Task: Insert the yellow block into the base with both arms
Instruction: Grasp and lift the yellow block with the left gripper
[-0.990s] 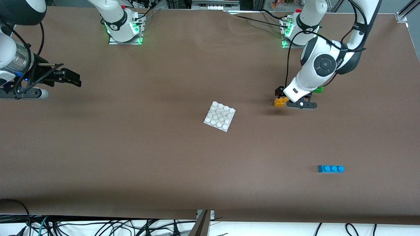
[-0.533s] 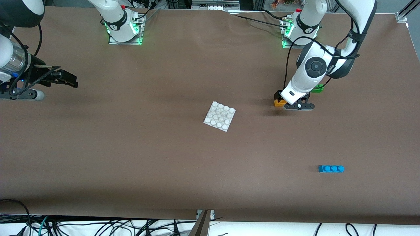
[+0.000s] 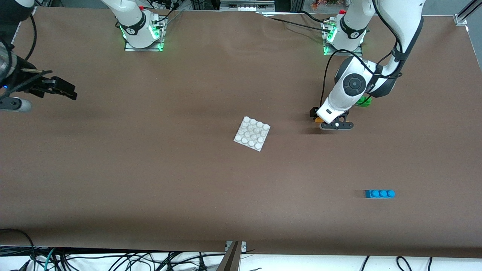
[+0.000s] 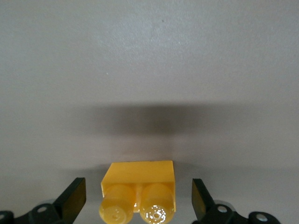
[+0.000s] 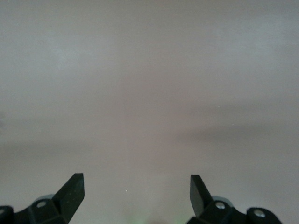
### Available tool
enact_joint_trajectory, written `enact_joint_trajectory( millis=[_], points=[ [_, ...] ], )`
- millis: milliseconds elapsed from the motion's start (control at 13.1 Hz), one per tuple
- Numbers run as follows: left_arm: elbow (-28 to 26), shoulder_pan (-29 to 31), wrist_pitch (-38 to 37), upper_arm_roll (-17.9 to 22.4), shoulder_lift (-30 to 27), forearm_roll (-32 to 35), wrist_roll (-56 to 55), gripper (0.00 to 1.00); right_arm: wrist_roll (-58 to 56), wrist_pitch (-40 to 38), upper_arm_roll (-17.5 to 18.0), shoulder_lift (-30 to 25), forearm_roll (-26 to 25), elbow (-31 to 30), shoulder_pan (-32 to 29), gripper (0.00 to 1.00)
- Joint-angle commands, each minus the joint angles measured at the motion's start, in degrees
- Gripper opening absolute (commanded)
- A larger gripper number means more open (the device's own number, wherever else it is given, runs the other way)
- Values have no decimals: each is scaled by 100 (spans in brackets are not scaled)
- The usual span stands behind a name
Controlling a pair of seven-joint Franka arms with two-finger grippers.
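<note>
The yellow block (image 3: 318,120) lies on the table toward the left arm's end, mostly hidden under the left hand. In the left wrist view the yellow block (image 4: 138,193) sits studs up between the open fingers, with a gap on each side. My left gripper (image 3: 319,117) is low around it, also seen in the left wrist view (image 4: 138,200). The white base (image 3: 252,133) lies mid-table. My right gripper (image 3: 67,92) hangs open and empty over the table's right-arm end, and the right wrist view (image 5: 137,192) shows only bare table under it.
A green brick (image 3: 363,101) lies beside the left arm's wrist, farther from the front camera than the yellow block. A blue three-stud brick (image 3: 379,194) lies nearer to the front camera at the left arm's end. Cables run from the bases.
My left gripper has come down around the yellow block, covering more of it. My right gripper has drawn away toward the right arm's end of the table.
</note>
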Motion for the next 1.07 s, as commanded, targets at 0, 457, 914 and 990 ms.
enact_joint_trajectory(
  millis=[0,457,914,990],
  points=[
    [-35,5,161,-33,122,201,-158,92,4,-110,-41,-5,1,102,-65,100],
    [-44,5,161,-33,290,201,-149,47,-5,-66,-94,12,141,102,-48,100],
    [271,14,-285,-207,-184,184,-122,29,-13,-84,-85,30,177,102,-39,100],
    [516,14,-504,-339,-219,175,-157,29,-13,-101,-76,30,186,102,-39,100]
  ],
)
